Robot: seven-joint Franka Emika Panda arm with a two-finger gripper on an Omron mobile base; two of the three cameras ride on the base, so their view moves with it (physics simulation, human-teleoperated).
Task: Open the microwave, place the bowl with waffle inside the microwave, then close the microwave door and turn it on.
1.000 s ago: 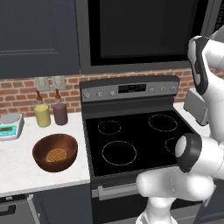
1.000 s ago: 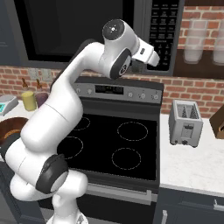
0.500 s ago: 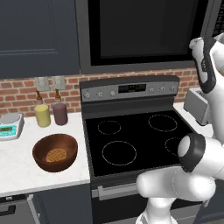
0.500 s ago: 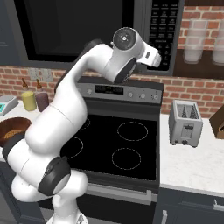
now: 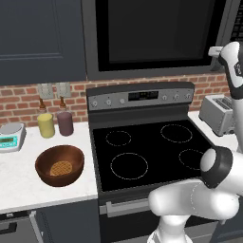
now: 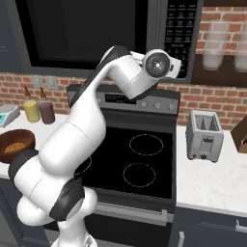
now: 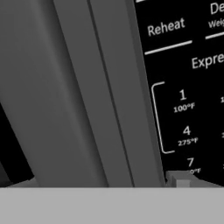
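Reddish-brown bowl [image 5: 60, 164] on counter [image 5: 21, 182] left of stove [image 5: 147, 152], waffle [image 5: 60, 168] inside. Microwave [image 5: 156, 38] above stove, microwave door [image 6: 82, 31] shut. Hand [image 6: 179, 68] raised at door's right edge beside keypad [image 7: 186, 87]; finger spread unclear, nothing visibly held.

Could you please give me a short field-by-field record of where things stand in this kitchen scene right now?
microwave door: shut
gripper: raised to the microwave's right front edge, close to the keypad; open
bowl: on the counter left of the stove
waffle: lying inside the bowl
bottles: yellow bottle and maroon bottle behind the bowl
toaster: on the counter right of the stove
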